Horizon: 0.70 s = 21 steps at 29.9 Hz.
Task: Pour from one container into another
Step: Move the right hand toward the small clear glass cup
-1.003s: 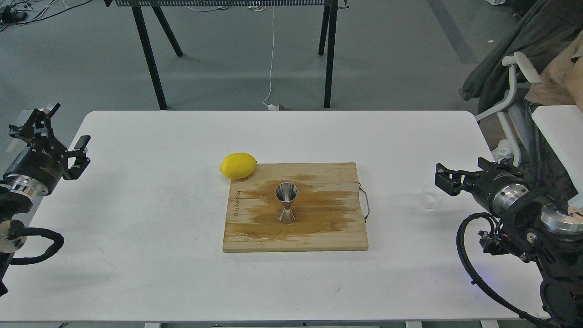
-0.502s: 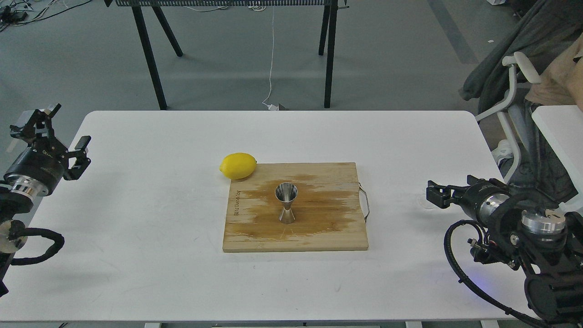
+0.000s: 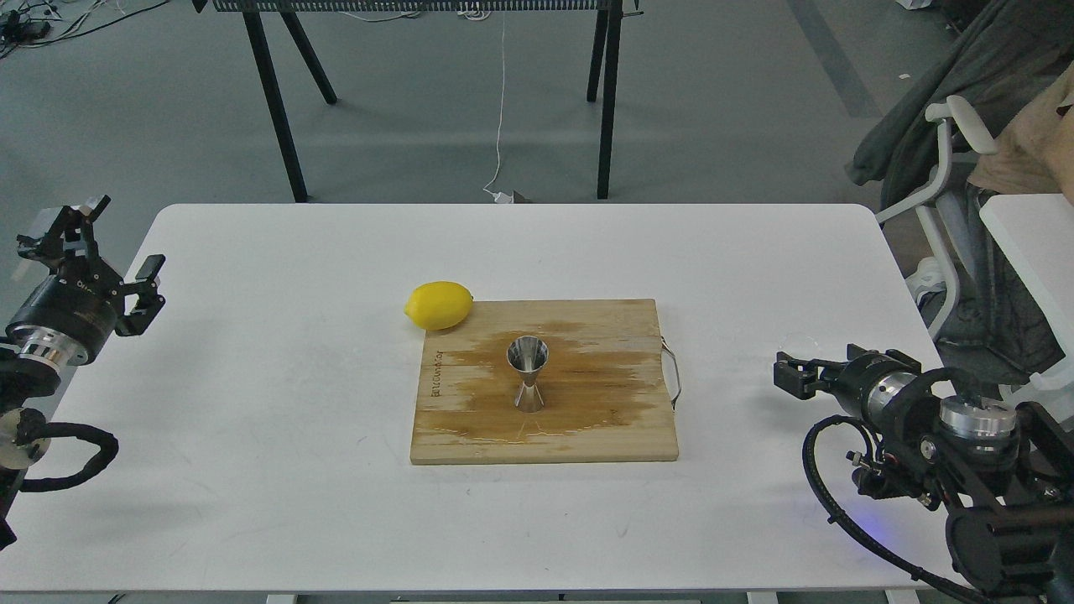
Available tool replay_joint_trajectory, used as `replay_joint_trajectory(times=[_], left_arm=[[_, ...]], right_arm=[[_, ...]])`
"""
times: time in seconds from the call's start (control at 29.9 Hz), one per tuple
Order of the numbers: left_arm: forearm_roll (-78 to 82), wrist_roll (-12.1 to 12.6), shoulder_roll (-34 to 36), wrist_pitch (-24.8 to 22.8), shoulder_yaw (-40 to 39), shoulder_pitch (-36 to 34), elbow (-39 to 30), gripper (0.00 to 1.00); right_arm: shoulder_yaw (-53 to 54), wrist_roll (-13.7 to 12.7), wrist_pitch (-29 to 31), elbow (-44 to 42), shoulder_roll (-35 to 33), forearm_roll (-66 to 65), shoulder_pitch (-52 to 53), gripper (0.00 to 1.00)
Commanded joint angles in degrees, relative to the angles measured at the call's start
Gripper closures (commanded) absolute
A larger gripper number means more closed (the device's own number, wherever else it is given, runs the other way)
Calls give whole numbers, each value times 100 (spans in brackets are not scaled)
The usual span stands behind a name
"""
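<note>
From my seat the clear cup (image 3: 799, 343) sits at three o'clock of the jigger (image 3: 528, 372) on the wet board (image 3: 587, 436), my right gripper (image 3: 784, 374) just beside it for pickup, finger state unclear, left gripper (image 3: 105, 247) spread idle.

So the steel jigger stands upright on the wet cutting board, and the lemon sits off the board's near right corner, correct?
Not quite. In the head view the jigger does stand upright on the wet cutting board, but the lemon sits at the board's far left corner, not the near right one.
</note>
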Motion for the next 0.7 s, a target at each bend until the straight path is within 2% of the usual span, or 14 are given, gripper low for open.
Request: replay_joint_trajectory(times=[0.0, 0.67], left_arm=[[-1, 0, -17, 0, 1, -2, 2, 1], [-1, 0, -34, 0, 1, -2, 73, 1]], right_arm=[[-104, -12, 0, -169, 55, -57, 74, 1], [-210, -38, 0, -828, 258, -128, 496, 2]])
